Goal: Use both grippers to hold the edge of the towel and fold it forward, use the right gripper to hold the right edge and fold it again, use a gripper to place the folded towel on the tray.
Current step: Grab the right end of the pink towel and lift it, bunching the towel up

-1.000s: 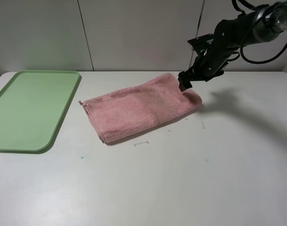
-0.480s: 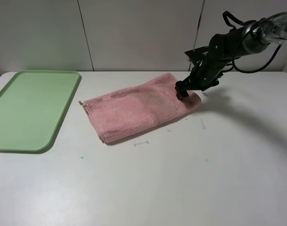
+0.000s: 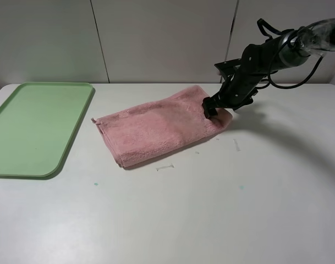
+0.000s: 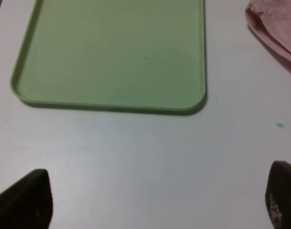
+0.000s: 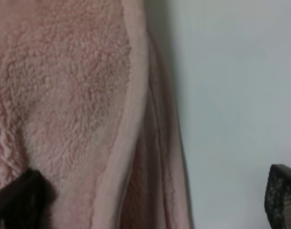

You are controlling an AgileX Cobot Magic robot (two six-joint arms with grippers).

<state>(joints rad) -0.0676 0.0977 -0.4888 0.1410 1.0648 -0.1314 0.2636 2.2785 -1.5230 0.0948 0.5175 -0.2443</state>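
Right pincer point(image 3: 210, 108) lowered to towel point(image 3: 156, 129) edge, maybe touching; towel outside tray point(image 3: 35, 126).

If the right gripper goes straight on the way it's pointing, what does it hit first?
Probably the towel: the right gripper points down at its right end, open jaws straddling the edge of the towel. How close it is, I can't tell.

right gripper point(image 3: 210, 108) now lower, down on the towel's point(image 3: 156, 129) right edge
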